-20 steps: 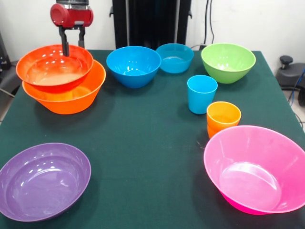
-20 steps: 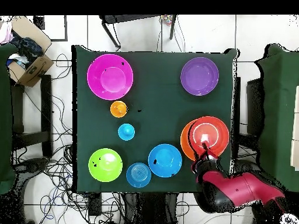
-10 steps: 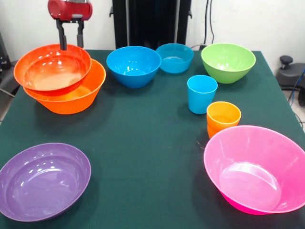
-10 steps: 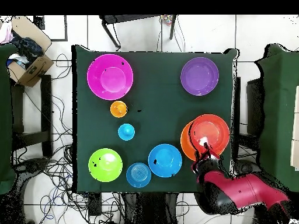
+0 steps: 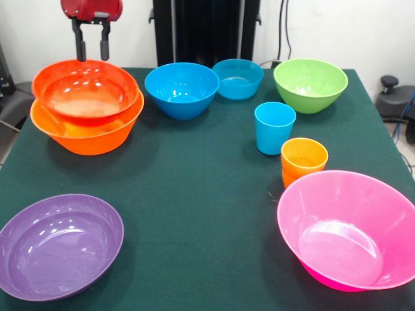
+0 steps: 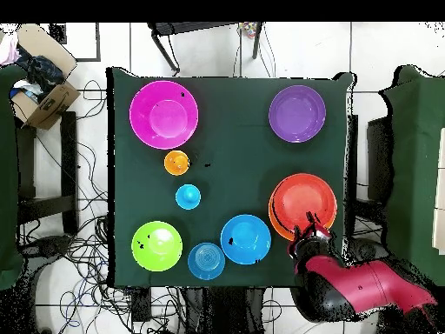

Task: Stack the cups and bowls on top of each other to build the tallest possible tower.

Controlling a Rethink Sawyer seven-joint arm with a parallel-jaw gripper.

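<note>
Up front, the jaws [image 5: 91, 50] hang apart and empty just above the far rim of the red-orange bowl [image 5: 86, 89], touching nothing. That bowl sits nested in the big orange bowl [image 5: 87, 133], the two making the tower at the surface's [image 5: 194, 194] far left. To their right stand a blue bowl [image 5: 182, 89], a smaller blue bowl [image 5: 238, 78] just beside it, and a green bowl [image 5: 310, 84]. A blue cup [image 5: 275, 127] stands upright nearer the middle, with the nested orange cups [image 5: 304, 161] just beside it and close to the rim of the pink bowl [image 5: 350, 230], which tilts at the near right. A purple bowl [image 5: 58, 245] sits at the near left, well apart from the rest. From overhead, the jaws [image 6: 311, 233] show at the lower edge of the red-orange bowl [image 6: 304, 203], with the red arm [image 6: 356, 287] running off to the lower right. The orange bowl [image 6: 274, 217] shows only as a crescent beneath it. The blue bowl [image 6: 245, 239], small blue bowl [image 6: 206, 260] and green bowl [image 6: 156, 246] line the bottom edge, the blue cup [image 6: 188, 197] and orange cups [image 6: 176, 162] stand in the left half, and the pink bowl [image 6: 163, 114] and purple bowl [image 6: 297, 113] lie at the top corners of the surface [image 6: 235, 156].
</note>
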